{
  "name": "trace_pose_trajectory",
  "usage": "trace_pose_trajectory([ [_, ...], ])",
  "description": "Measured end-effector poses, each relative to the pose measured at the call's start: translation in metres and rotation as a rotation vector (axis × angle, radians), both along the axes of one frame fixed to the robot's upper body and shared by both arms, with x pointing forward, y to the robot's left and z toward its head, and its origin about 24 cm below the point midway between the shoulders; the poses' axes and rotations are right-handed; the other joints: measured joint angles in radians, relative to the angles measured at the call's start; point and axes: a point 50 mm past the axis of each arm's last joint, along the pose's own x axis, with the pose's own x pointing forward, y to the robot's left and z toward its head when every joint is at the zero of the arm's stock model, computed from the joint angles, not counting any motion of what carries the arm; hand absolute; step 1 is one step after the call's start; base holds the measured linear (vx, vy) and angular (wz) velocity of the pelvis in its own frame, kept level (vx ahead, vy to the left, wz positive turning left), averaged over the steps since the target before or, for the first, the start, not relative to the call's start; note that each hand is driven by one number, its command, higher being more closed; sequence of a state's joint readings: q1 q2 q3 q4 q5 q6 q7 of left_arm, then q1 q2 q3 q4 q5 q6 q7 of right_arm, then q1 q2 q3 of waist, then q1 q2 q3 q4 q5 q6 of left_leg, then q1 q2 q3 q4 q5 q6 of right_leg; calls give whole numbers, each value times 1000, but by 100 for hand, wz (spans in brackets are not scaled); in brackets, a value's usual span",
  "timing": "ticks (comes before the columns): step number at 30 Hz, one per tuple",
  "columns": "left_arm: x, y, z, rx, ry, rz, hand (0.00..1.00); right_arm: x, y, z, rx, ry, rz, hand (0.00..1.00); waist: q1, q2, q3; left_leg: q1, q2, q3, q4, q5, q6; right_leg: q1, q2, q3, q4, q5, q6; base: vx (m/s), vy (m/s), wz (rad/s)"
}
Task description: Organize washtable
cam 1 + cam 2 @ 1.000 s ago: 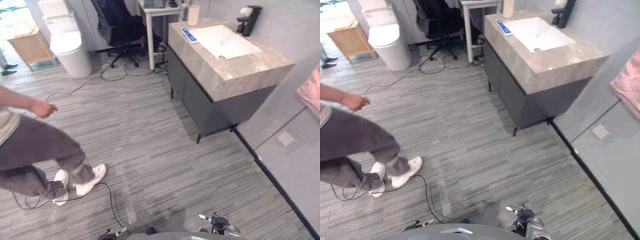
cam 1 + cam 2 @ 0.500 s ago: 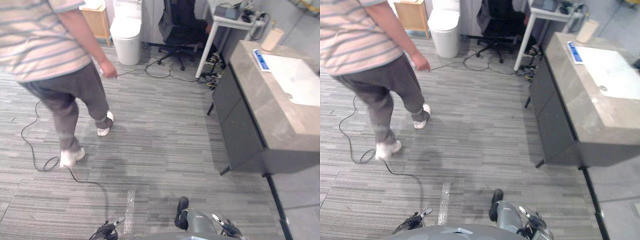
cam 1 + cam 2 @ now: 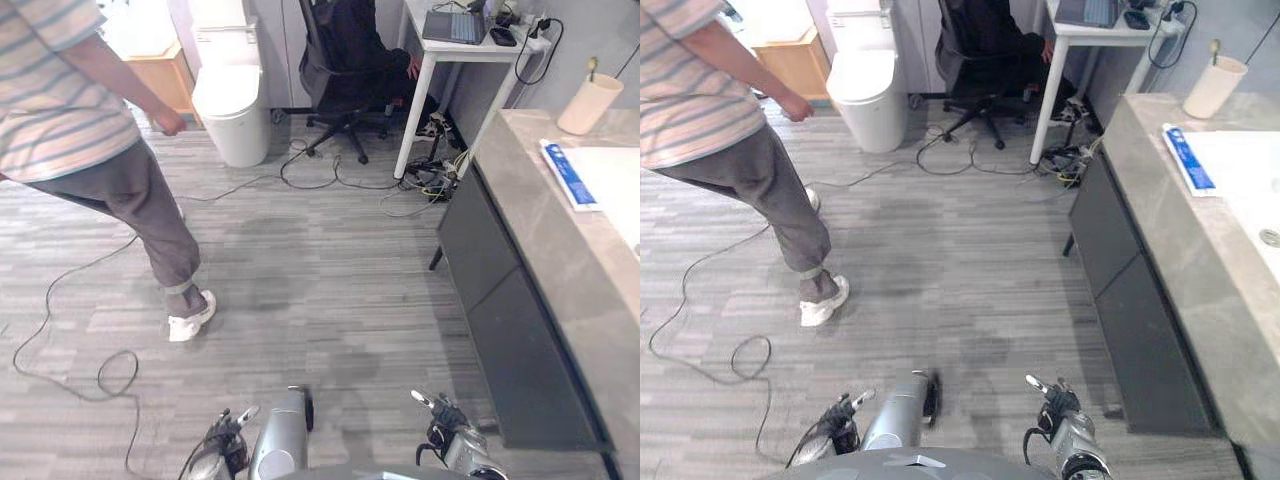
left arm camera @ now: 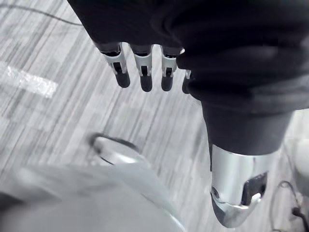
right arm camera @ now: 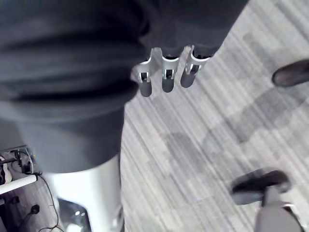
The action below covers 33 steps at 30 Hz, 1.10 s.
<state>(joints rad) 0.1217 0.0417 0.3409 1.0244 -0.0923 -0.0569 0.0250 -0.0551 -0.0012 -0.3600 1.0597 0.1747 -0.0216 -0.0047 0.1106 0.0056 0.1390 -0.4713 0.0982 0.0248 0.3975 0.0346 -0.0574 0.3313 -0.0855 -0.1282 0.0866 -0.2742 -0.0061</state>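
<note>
A collision is the main risk. A person point(image 3: 100, 140) is seen mid-stride well off to the left hand's point(image 3: 222, 447) side, and contact could be made by a careless turn or step. The washtable point(image 3: 580, 260) lies ahead of and beyond the right hand point(image 3: 447, 432) and is judged out of reach. A reach begun here would fall short, and its edge could be struck if the approach is cut too close. A cup point(image 3: 586, 102) and a blue tube point(image 3: 568, 172) are set on it, far ahead of the right hand. Both hands are hung low over the floor, left fingers point(image 4: 144, 72) and right fingers point(image 5: 167, 77) relaxed and nearly straight. Nothing is held or touched.
</note>
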Motion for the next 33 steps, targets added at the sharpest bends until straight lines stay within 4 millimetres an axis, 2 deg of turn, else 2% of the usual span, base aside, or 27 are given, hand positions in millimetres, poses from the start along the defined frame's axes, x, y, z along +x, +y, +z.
trace_pose_trajectory([
  [1,-5,6,-1,14,29,9,0,2,10,-1,18,1,29,0,-7,-39,-12,-18,-35,4,38,-55,28,-24,-25,17,27,44,-10,750,53,-3],
  [2,-7,6,-2,12,39,13,0,5,13,0,22,-4,41,0,-12,-45,-11,-22,-45,1,42,-70,43,-49,-29,39,61,75,-15,820,159,24],
  [3,-10,10,-2,18,55,20,0,5,15,0,29,-3,44,0,-8,-63,-17,-1,-64,20,46,-81,73,-95,-62,92,151,139,21,599,167,6],
  [4,-14,13,-3,24,71,26,0,7,16,0,30,-7,46,0,-4,-75,-13,27,-81,35,38,-88,91,-110,-79,125,215,168,43,704,171,-4],
  [5,-22,15,-4,29,102,38,0,8,15,0,26,-8,48,0,-2,-84,-9,101,-113,60,27,-106,119,-151,-100,177,375,250,99,575,96,-9],
  [6,-25,13,-5,24,114,34,0,4,13,-1,21,2,51,0,-8,-71,-9,171,-123,69,15,-122,143,-208,-92,213,562,275,134,505,80,-6],
  [8,-23,10,-5,24,112,-1,0,-6,12,-5,22,27,44,0,-21,-57,-13,282,-143,60,-24,-129,155,-297,-74,214,799,293,164,306,-4,18],
  [9,-17,10,-4,26,96,-8,0,-20,10,-9,23,59,28,0,-34,-49,-16,357,-154,37,-57,-136,164,-341,-73,173,892,285,152,197,-55,39],
  [10,-14,8,-4,24,87,-10,0,-24,8,-10,23,69,10,0,-41,-45,-16,387,-155,27,-75,-139,168,-375,-73,153,927,270,134,98,-64,43],
  [11,-8,7,-3,23,69,-17,0,-24,3,-9,13,64,-6,0,-48,-41,-21,443,-152,15,-116,-140,169,-440,-75,114,950,216,83,-26,-47,27],
  [12,-2,4,-2,22,55,-35,0,-25,-2,-9,8,65,-32,0,-53,-26,-8,512,-137,9,-174,-140,169,-470,-78,61,886,150,52,-70,-45,20],
  [13,0,3,-2,18,51,-39,0,-26,-4,-9,9,66,-45,0,-55,-22,-7,537,-128,8,-194,-141,168,-482,-80,28,830,125,48,-175,-36,11],
  [14,2,0,-2,15,39,-39,0,-26,-5,-8,7,61,-56,0,-57,-14,-9,563,-104,2,-219,-159,153,-506,-79,-43,688,105,44,-225,-18,15],
  [15,6,-1,-1,15,24,-40,0,-26,-6,-8,7,59,-64,0,-61,-11,-11,576,-79,-1,-220,-203,137,-517,-76,-114,515,110,52,-243,-11,16],
  [16,8,-1,0,16,16,-41,0,-26,-6,-8,8,59,-65,0,-59,-15,-11,581,-73,3,-220,-225,127,-522,-78,-142,429,121,58,-263,4,21],
  [17,11,1,1,22,7,-37,0,-27,-5,-9,9,64,-64,0,-57,-31,-10,590,-73,4,-211,-244,106,-521,-73,-159,266,186,59,-243,-48,21],
  [18,12,3,2,28,-3,-26,0,-30,-3,-10,12,71,-56,0,-57,-52,-17,591,-83,-7,-180,-267,81,-520,-73,-131,181,353,61,-173,-119,24],
  [19,13,2,2,25,-9,-20,0,-31,-2,-10,10,76,-42,0,-60,-55,-21,591,-82,-11,-162,-287,74,-511,-70,-129,184,328,26,49,-227,6],
  [20,12,-7,0,-2,-4,-14,0,-30,-7,-9,-3,77,-36,0,-46,-21,-29,591,-53,-19,-137,-309,53,-491,-44,-129,167,296,20,209,-264,0],
  [21,12,-16,-1,-25,-7,-12,0,-30,-10,-9,-12,74,-35,0,-46,6,-40,590,-29,-24,-133,-312,46,-471,-19,-143,133,295,17,252,-258,0],
  [24,15,-34,-3,-71,-10,-17,0,-30,-12,-8,-14,73,-34,0,-46,34,-59,609,14,-33,-173,-308,21,-421,39,-160,35,295,11,171,-147,7],
  [25,-23,6,-7,11,120,-40,0,-59,-3,-19,58,170,-39,0,-46,-50,-143,551,-76,-31,-217,-226,47,-320,-73,-105,-94,337,81,79,-68,0],
  [33,-25,5,-8,6,126,-35,0,-60,-4,-19,60,176,-44,0,-47,-45,-148,549,-76,-31,-220,-226,47,-323,-72,-104,-95,336,81,0,0,0],
])
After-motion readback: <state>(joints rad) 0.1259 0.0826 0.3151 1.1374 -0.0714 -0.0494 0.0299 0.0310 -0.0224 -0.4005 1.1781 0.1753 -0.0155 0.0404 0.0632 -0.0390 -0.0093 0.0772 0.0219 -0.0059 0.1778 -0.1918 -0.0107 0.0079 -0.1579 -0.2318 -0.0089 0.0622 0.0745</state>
